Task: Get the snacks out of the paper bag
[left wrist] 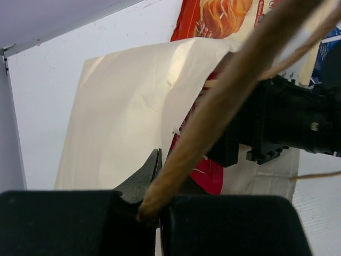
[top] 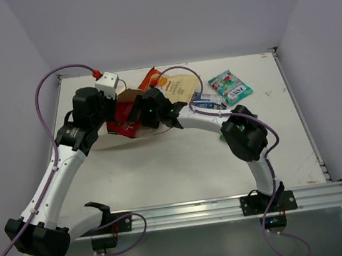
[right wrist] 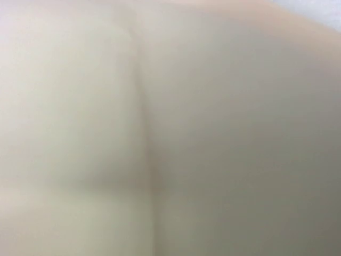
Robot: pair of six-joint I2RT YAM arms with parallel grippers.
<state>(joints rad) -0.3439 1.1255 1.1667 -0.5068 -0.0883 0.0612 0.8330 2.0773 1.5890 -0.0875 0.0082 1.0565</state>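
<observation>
White table (top: 182, 164) under lilac walls (top: 145, 24), one paper bag (left wrist: 122, 128) lying flat towards the far left, and two grippers working at it. Left gripper (left wrist: 157, 181) is clamped tight on one twisted handle (left wrist: 224, 101), the cord running out from between its fingers. Right gripper (top: 138, 114) is nose-first at the bag's mouth. Its own camera gives nothing but blurred cream paper, but its jaws stand open, though I cannot tell whether it has hold of anything. Snack count: four out on the table beside the bag, a chip bag (top: 169, 87), a blue pack (top: 208, 101), a teal-pink pack (top: 230, 87) and a green pack partly under the right arm, plus one red pack (left wrist: 210, 173) poking from the mouth (half covered by paper). Brown patch (top: 132, 98) by the right gripper could be pack or bag lining, too unclear to call
</observation>
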